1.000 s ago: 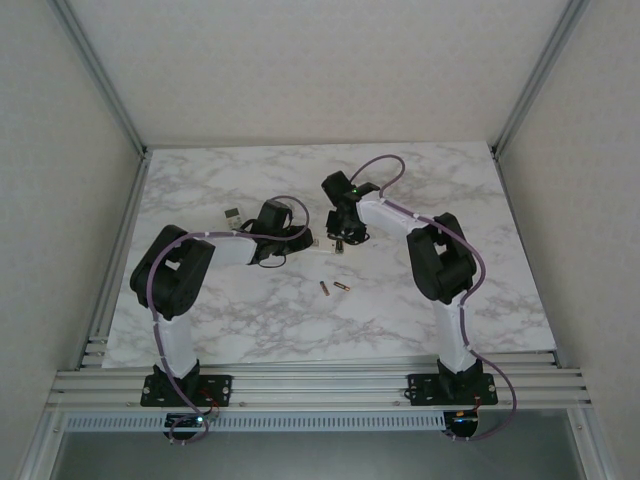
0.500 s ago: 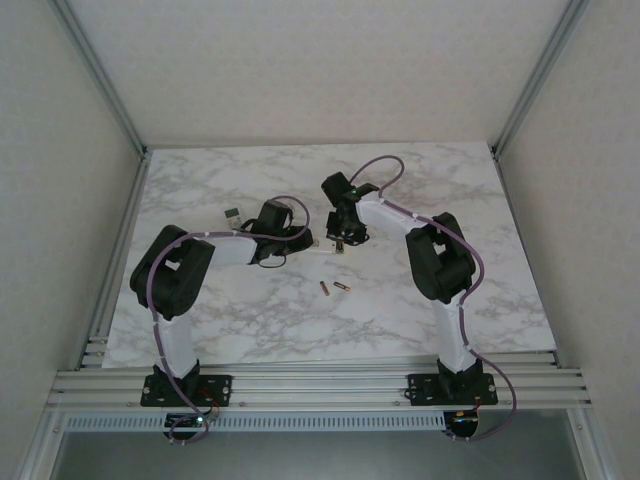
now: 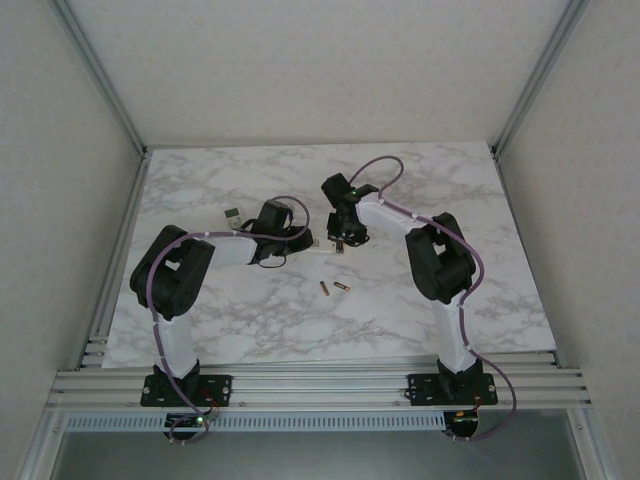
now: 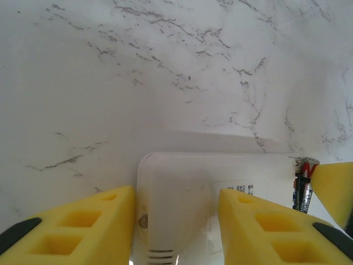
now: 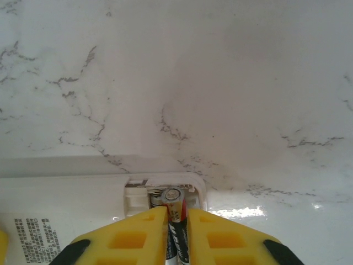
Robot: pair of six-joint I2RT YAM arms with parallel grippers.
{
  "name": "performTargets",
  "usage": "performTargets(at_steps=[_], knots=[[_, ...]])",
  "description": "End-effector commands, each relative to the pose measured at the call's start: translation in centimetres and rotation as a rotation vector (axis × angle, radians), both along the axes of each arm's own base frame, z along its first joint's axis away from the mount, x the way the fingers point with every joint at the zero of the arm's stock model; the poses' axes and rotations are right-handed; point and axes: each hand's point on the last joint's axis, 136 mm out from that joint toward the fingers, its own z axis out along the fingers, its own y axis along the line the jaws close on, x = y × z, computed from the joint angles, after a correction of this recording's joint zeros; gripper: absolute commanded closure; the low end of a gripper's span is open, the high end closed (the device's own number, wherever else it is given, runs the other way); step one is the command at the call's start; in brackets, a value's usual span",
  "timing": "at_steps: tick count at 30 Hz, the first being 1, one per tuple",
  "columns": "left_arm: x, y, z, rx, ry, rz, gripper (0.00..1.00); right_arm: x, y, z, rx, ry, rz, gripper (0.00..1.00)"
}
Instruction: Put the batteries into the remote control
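Right hand point(image 5: 176, 214), battery point(image 5: 175, 203) at remote point(image 5: 66, 201) edge

The remote control point(image 4: 187, 193) is white and lies flat with its back side up (a small printed label shows there); the compartment at one end is open. One battery point(image 5: 174, 205), dark with red, is clamped in the right gripper point(image 5: 176, 216), its metal end at this compartment. A second battery point(image 3: 324, 289) and a third battery point(image 3: 342, 287) lie flat and loose near the remote, just beside each other.

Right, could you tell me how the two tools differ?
The left tool clamps the white remote, fingers set wide; the right tool pinches a battery, fingers nearly together. The left holds the remote's body; the right is at its open battery bay. Both have yellow fingers.
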Motion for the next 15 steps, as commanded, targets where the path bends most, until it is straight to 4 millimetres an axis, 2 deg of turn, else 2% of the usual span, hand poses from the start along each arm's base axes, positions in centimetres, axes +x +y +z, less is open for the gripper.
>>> performTargets(at_steps=[1, 5, 8, 10, 12, 15], knots=[[-3.9, -0.6, -2.2, 0.008, 0.152, -0.046, 0.58, -2.5, -1.2, -4.1, -0.109, 0.093, 0.042, 0.83], [-4.0, -0.5, -2.3, 0.009, 0.153, -0.046, 0.58, -3.0, -2.2, -4.5, -0.162, 0.09, 0.053, 0.84], [-4.0, -0.5, -2.3, 0.008, 0.153, -0.045, 0.58, -3.3, -2.7, -4.2, -0.18, 0.083, 0.046, 0.92], [-4.0, -0.5, -2.3, 0.005, 0.153, -0.044, 0.58, -3.5, -3.0, -3.8, -0.176, 0.084, 0.02, 0.94], [-4.0, -0.6, -2.3, 0.002, 0.151, -0.042, 0.58, -3.8, -2.7, -3.5, -0.15, 0.098, -0.004, 0.94], [-4.0, -0.7, -2.3, -0.005, 0.154, -0.04, 0.58, -4.7, -1.3, -4.1, -0.078, 0.15, -0.008, 0.95]])
